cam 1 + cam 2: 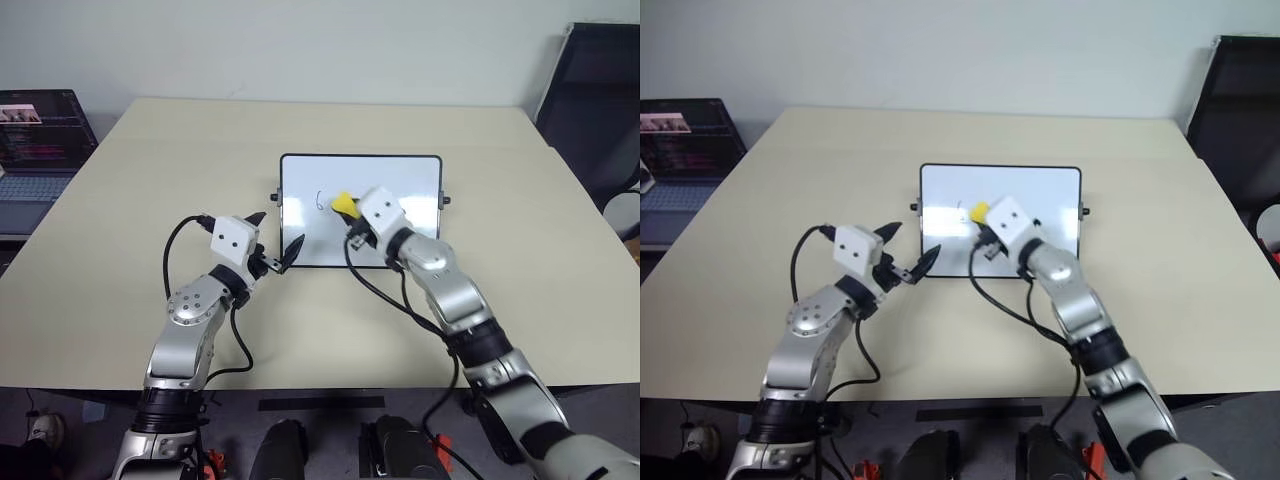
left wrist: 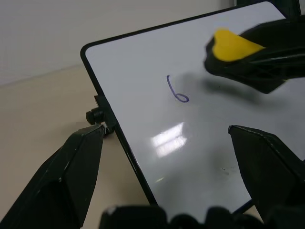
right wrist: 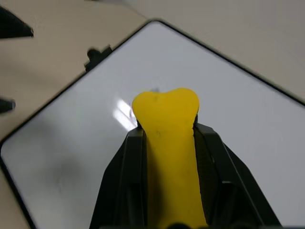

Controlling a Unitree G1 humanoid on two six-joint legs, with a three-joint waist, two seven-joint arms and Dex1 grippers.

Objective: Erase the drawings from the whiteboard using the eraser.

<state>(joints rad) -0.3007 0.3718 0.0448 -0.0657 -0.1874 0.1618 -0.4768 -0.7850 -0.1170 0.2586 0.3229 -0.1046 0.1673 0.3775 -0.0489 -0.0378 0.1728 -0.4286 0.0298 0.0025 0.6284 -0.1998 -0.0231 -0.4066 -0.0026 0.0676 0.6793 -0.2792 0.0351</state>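
Note:
The whiteboard (image 1: 300, 180) stands in the middle of the table, white with a thin black frame and small knobs on its sides. One drawing, a thin dark "6" (image 2: 177, 90), sits on its left half. My right gripper (image 1: 350, 216) is shut on the yellow eraser (image 1: 343, 205), whose end sticks out past the fingers just in front of the board, a little to the right of the "6" (image 1: 319, 200). My left gripper (image 1: 280, 232) is open at the board's lower left corner, one finger on each side of the left edge, with nothing held.
The beige table (image 1: 150, 200) stretches wide around the board. An open laptop (image 1: 35, 140) stands off the table's far left edge. A black chair (image 1: 600, 100) is at the far right.

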